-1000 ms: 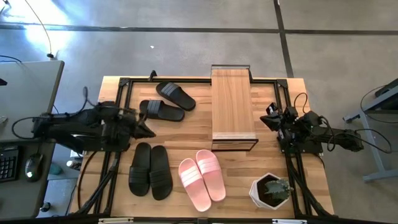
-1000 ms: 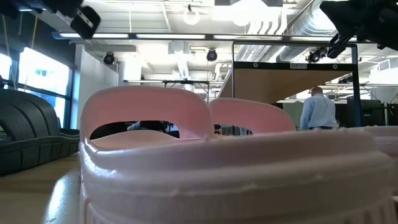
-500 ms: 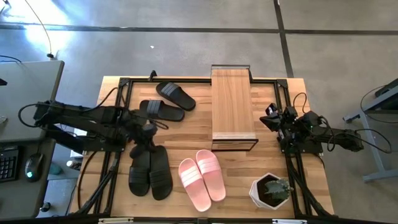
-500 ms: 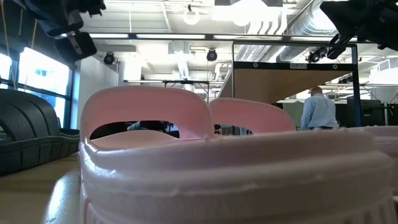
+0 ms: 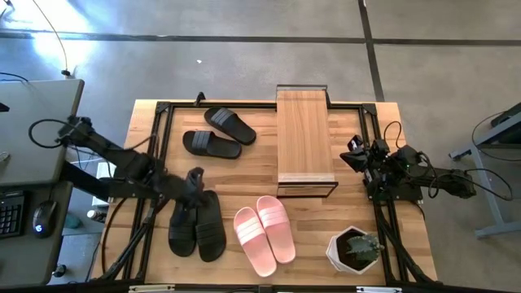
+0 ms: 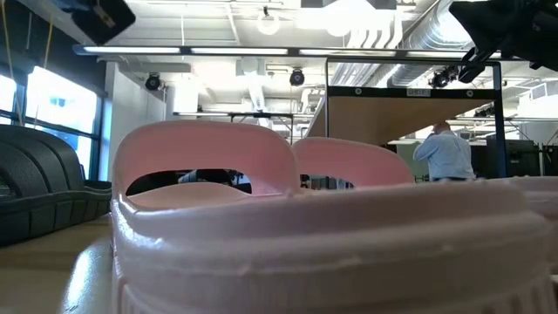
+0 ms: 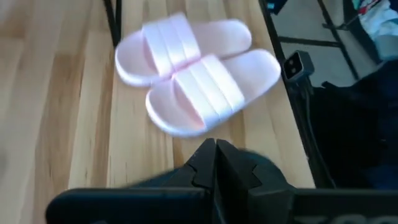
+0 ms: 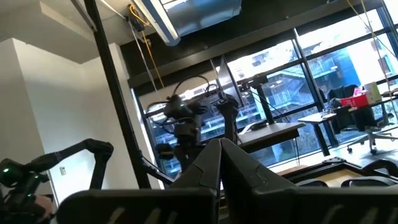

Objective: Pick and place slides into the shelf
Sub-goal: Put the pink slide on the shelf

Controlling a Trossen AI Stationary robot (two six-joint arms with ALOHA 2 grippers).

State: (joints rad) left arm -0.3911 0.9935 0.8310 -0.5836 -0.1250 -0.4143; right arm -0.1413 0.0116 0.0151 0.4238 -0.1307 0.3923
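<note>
The light pink pair (image 5: pixel 264 228) lies near the table's near edge, close up in the low view (image 6: pixel 209 166) and ahead of my left fingers in the left wrist view (image 7: pixel 193 81). One black pair (image 5: pixel 197 228) lies to its left, and another black pair (image 5: pixel 220 134) lies at the far left. The shelf (image 5: pixel 306 142) stands at the far middle, its plank top bare. My left gripper (image 5: pixel 195 181) hovers, shut (image 7: pixel 216 149), over the far ends of the near black pair. My right gripper (image 5: pixel 352 155) waits at the right edge, shut (image 8: pixel 221 149).
A white pot with a plant (image 5: pixel 356 248) stands in the near right corner. Black frame rails (image 5: pixel 155 163) run along the table's left and right sides. A desk with a keyboard and mouse (image 5: pixel 42 216) stands left of the table. A person (image 6: pixel 445 153) stands in the room behind.
My left arm has come down a little and turned its gripper. Its gripper has moved from beside the far black pair a little toward the near edge, and now stands over the near black pair. The slides and the right arm have kept still.
</note>
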